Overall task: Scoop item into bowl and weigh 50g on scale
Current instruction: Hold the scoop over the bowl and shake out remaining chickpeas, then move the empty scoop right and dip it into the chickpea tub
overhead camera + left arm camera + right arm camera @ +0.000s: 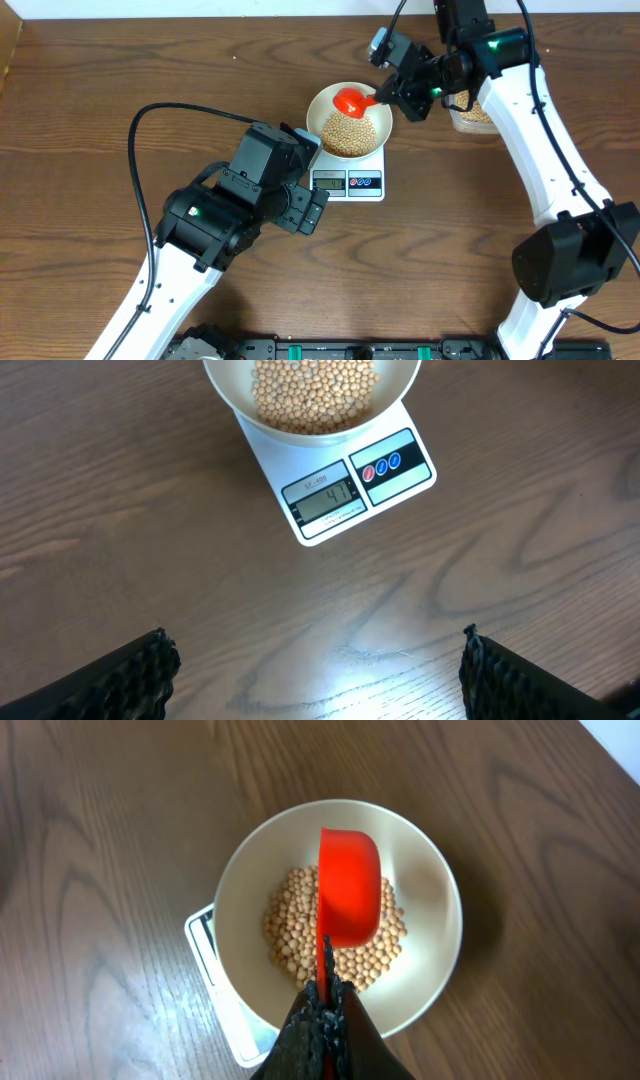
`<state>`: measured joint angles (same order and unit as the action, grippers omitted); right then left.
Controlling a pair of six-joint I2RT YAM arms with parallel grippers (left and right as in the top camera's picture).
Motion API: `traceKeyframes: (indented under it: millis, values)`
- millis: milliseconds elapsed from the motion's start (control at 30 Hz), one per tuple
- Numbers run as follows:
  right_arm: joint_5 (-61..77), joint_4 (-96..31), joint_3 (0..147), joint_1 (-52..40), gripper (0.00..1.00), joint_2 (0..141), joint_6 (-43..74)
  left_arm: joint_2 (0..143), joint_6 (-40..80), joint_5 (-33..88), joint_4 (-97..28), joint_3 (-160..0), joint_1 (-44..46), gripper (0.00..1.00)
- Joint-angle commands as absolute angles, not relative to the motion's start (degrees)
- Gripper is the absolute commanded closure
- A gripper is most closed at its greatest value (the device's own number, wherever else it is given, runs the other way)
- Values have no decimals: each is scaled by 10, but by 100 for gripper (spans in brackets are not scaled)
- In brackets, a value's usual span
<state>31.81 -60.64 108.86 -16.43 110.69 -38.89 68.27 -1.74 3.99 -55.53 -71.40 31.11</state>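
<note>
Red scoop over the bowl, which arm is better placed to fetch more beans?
Right: the right claw is shut on the red scoop, held above the bowl on the scale. The left claw hangs open and empty over bare table in front of the scale.

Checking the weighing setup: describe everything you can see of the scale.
The scale is small, white, rectangular, plastic-looking, lying flat on the wooden table. Its front panel has a grey display showing dark digits, plus red and blue round buttons. The cream bowl of beans rests on its platform, hiding most of it.
</note>
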Motion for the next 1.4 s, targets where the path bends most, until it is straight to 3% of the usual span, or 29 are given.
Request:
traceKeyframes:
  millis: [0,200,867,1200,1367]
  values:
    - [298,-603,1099,-187,99,1070,-408,686,-22,41,-557,-728,308,8]
    - [213,-604,1099,-201,99,1065,-408,686,-21,41,-557,-728,308,8]
    - [218,-592,1099,-194,99,1065,-382,686,-22,41,-557,-728,308,8]
    - [421,-580,1099,-102,99,1054,-314,686,-21,41,-557,-728,308,8]
    - [421,-560,1099,-36,99,1041,-211,686,-22,41,-557,-728,308,8]
